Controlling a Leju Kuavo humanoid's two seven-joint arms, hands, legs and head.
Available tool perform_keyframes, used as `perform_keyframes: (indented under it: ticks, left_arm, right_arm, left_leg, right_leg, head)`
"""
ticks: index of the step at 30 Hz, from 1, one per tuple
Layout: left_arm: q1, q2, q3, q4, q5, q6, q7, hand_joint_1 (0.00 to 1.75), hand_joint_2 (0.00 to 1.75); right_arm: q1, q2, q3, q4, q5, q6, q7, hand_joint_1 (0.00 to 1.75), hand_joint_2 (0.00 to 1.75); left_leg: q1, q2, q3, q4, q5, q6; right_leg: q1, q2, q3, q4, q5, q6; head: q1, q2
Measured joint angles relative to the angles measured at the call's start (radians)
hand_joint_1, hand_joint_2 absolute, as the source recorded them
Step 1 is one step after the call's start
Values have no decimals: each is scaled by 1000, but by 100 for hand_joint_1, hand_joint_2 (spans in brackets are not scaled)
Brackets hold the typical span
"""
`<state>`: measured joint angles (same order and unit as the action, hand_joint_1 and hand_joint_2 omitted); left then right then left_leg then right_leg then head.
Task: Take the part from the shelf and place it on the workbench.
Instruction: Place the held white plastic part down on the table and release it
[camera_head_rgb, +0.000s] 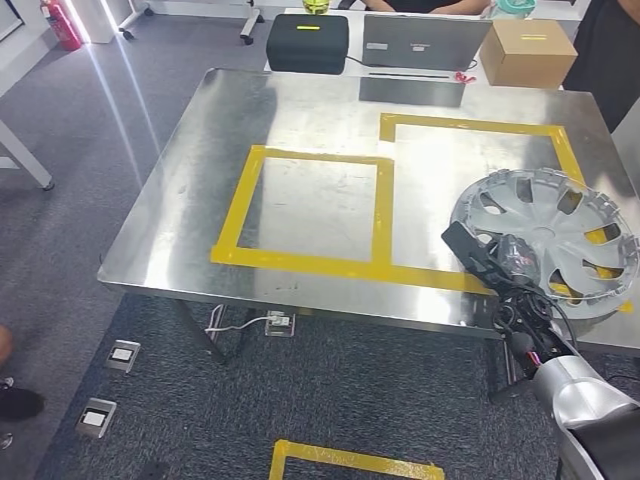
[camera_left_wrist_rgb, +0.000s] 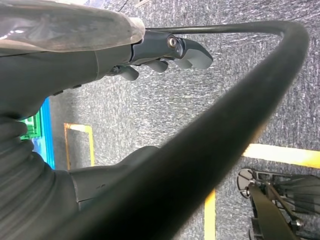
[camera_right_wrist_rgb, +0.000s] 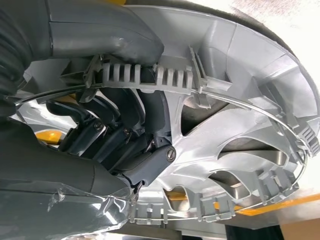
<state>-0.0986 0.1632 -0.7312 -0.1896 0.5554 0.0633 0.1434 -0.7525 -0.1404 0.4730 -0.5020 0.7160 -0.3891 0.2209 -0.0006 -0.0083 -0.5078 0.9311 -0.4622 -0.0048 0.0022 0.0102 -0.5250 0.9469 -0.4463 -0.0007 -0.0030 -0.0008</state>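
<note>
We have the hubcap at the workbench's near right corner, over the right-hand yellow tape box. Right hand grips its rim, fingers curled through the spokes. Left hand hangs over carpet, holding nothing, fingers apart.
</note>
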Motion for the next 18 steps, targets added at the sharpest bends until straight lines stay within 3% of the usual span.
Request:
perform_keyframes:
  ticks: [4,12,18]
  left_arm:
    - [0,0,-1,0,0,0,0,0,175]
    - [0,0,-1,0,10,0,-6,0,175]
    - [0,0,-5,0,14,0,-8,0,175]
  right_arm:
    - [0,0,0,0,0,0,-6,175,175]
    - [2,10,5,-12,14,12,-99,175,175]
    - [1,30,13,-33,22,21,-111,175,175]
  left_leg:
    - [0,0,0,0,0,0]
    - [0,0,0,0,0,0]
    - [0,0,0,0,0,0]
  right_leg:
    - [0,0,0,0,0,0]
    - [0,0,0,0,0,0]
    - [0,0,0,0,0,0]
  head:
    - [0,0]
    - [0,0]
    - [0,0]
